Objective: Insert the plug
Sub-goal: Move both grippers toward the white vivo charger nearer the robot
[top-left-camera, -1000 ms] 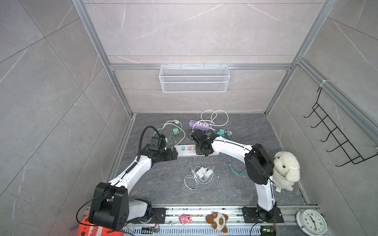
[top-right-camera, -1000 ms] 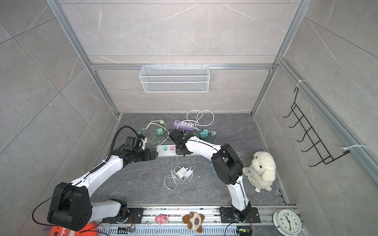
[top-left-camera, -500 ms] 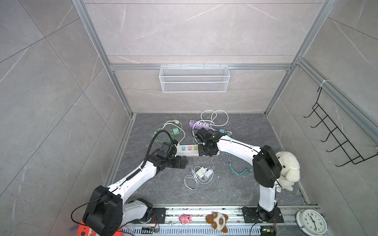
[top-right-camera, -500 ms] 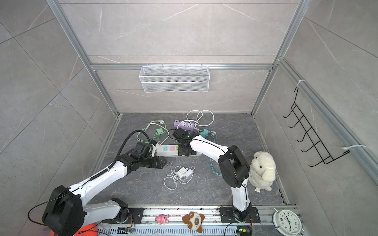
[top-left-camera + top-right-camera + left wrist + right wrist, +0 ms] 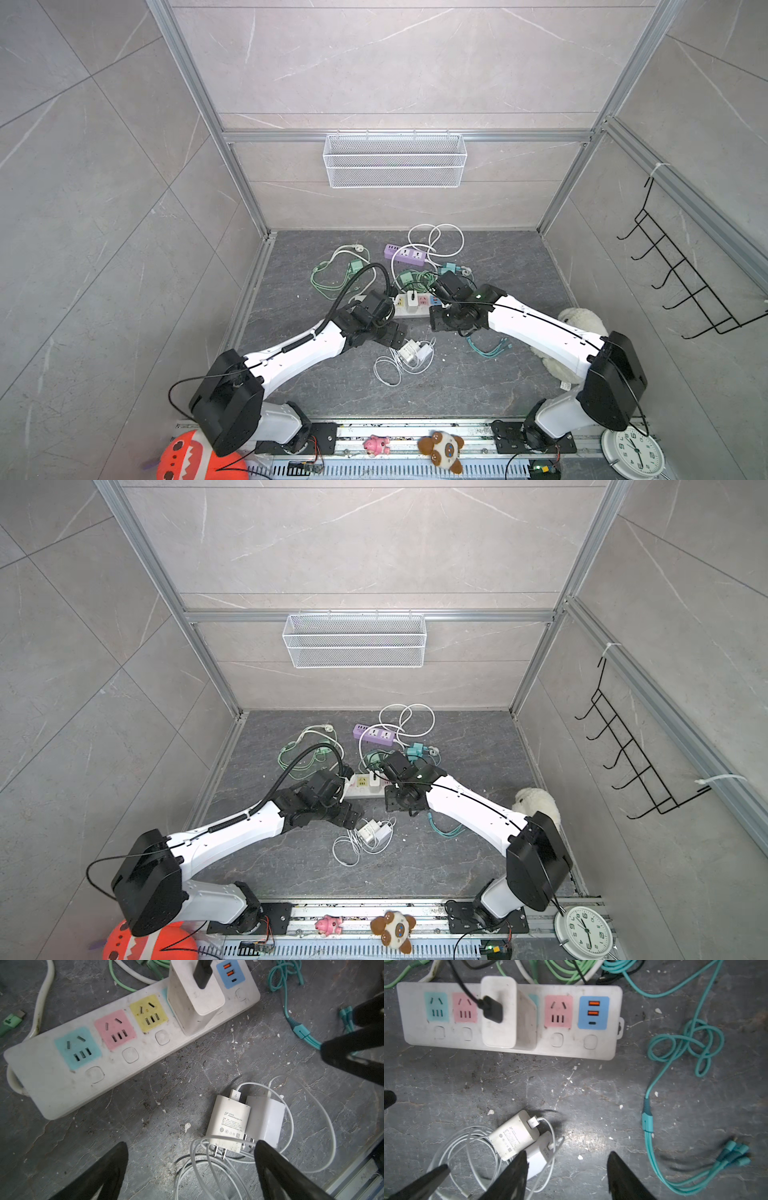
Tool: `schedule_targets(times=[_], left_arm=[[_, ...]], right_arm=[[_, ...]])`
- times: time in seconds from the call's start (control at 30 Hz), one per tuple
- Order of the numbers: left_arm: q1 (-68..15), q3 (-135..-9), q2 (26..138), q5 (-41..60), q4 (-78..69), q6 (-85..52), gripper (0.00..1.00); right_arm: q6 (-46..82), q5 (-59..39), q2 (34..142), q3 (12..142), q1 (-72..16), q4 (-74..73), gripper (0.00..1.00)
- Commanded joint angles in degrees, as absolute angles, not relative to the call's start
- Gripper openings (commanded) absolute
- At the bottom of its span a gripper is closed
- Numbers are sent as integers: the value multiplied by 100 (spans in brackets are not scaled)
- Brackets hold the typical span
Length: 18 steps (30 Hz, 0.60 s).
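A white plug (image 5: 195,997) (image 5: 498,1028) with a black cable stands seated in a middle socket of the white power strip (image 5: 52,1076) (image 5: 600,1051) (image 5: 424,300). No gripper touches it. My right gripper (image 5: 566,1167) (image 5: 440,322) hovers open over bare floor just in front of the strip's USB end. My left gripper (image 5: 191,1159) (image 5: 392,334) is open wide above two loose white chargers (image 5: 228,1122) (image 5: 512,1136) (image 5: 411,351), which lie tangled in white cable in front of the strip.
A teal multi-head cable (image 5: 685,1047) (image 5: 486,351) lies right of the strip. Green cables (image 5: 332,278) and a purple strip (image 5: 405,254) sit behind it. A plush sheep (image 5: 582,324) rests by the right arm. A wire basket (image 5: 395,162) hangs on the back wall.
My right gripper opened, let go of the seated plug and drew back to the front of the strip. My left gripper swung from the strip's left end over to the loose chargers.
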State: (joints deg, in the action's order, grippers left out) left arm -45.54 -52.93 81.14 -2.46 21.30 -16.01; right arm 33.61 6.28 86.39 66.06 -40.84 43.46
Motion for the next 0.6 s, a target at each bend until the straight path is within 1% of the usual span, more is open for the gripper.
schedule_targets(times=[0.0,0.1,0.27,0.33,0.47,0.57], left_arm=[[-4653,-5692,8569,-663,2037,-1388,91],[-4765,-5942,8983,-815,2109,-1428,88],[-5003,-6064,9365,-1170,2064,-1605,85],[-5027,-5994,9419,-1284,1963,-1711,83],[-5077,-5849,9475,-1137,1912,-1931,81],[-5204,-5658,9382,-1117,1947,-2092,81]], right_arm=[[3423,484,8551,6158,-3966,4096,60],[3476,285,8671,5900,-3944,3758,59],[3521,44,8873,5822,-3924,3339,58],[3484,14,8924,5901,-3892,3267,57],[3367,-142,9155,6153,-3849,3190,57],[3340,-244,9278,6241,-3849,3173,57]])
